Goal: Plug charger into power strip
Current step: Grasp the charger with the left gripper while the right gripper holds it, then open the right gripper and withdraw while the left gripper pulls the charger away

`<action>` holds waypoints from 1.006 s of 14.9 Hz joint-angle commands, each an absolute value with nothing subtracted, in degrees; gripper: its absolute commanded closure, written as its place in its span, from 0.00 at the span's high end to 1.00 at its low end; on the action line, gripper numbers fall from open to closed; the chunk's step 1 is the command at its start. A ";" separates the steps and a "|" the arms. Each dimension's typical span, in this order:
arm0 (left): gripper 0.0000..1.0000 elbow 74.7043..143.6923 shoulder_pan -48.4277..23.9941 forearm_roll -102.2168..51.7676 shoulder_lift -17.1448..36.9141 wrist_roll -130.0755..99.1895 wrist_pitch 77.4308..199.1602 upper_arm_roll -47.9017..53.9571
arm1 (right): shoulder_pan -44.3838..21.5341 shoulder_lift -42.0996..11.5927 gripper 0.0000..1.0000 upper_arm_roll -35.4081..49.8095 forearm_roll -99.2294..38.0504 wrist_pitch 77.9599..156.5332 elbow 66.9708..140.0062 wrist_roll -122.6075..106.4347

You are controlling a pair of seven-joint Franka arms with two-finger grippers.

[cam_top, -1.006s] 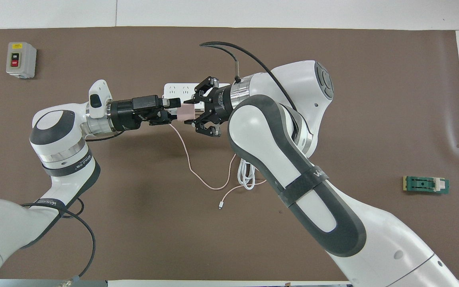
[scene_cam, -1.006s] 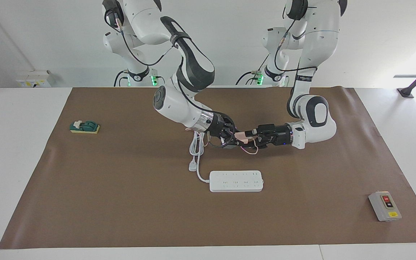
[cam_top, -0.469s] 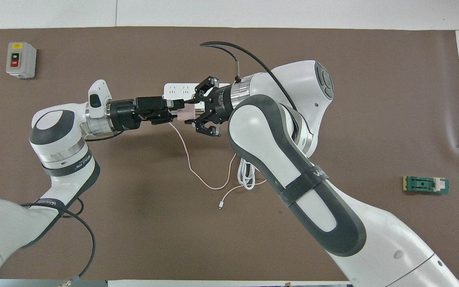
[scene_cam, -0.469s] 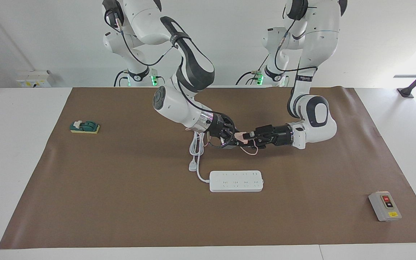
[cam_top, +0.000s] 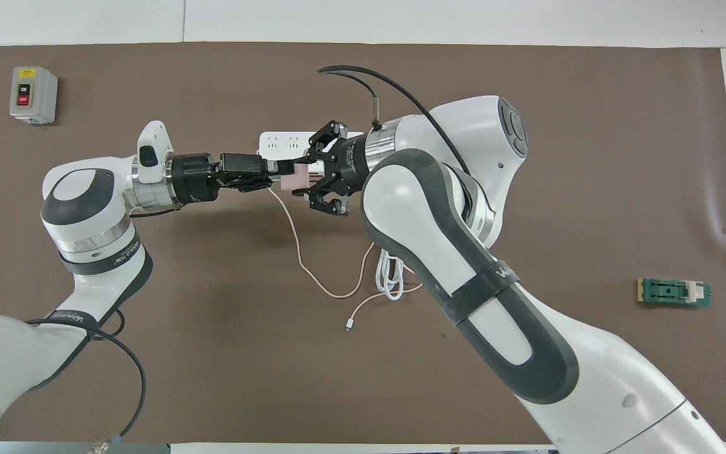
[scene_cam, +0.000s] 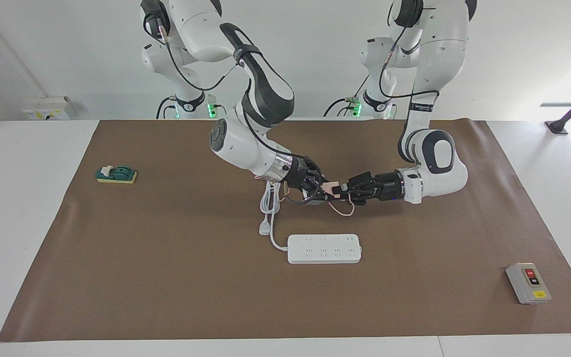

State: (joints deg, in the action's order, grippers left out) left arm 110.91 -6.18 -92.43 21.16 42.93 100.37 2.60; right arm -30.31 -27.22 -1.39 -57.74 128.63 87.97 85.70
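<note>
Mid handover: charger (scene_cam: 333, 187) is up in the air over the mat, nearer the robots than the power strip (scene_cam: 324, 248). Right gripper (scene_cam: 323, 191) and left gripper (scene_cam: 344, 189) both clamp it. Next, I'd guess: right releases, left aligns prongs to a socket.

Premises present as a robotics laboratory or test cell. Two white industrial-type arms (scene_cam: 246, 124) are mounted side by side at the 12 o'clock edge of a white surface (scene_cam: 28, 208), with exposed cabling and green indicator lights at their bases. A brown mat (scene_cam: 166, 297) covers the working area. Test items are laid out well apart: a power strip (scene_cam: 324, 248) near centre, a grey switch box (scene_cam: 528, 283) toward 4 o'clock, a small green fixture (scene_cam: 116, 174) toward 10 o'clock. Walls are plain white, with no domestic furnishings.
</note>
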 commanded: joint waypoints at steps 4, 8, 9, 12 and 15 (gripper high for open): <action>0.00 105.48 -6.06 -82.12 20.92 41.05 101.60 0.10 | -28.92 -27.60 1.00 -1.41 -58.27 127.79 87.36 88.15; 0.00 100.03 -3.53 -68.05 20.83 34.98 98.45 -3.60 | -25.50 -25.76 1.00 -2.02 -58.18 123.68 87.28 88.50; 0.00 98.63 -2.38 -65.24 20.83 34.46 97.31 -3.60 | -23.84 -24.71 1.00 -2.11 -57.57 122.44 87.45 88.59; 0.00 92.31 1.48 -53.13 21.09 27.62 93.27 -3.52 | -17.77 -22.07 1.00 -2.37 -55.47 118.49 87.54 89.12; 0.00 83.44 3.25 -39.87 21.62 23.75 89.66 -3.60 | -11.88 -19.87 1.00 -2.46 -47.67 114.89 87.54 88.95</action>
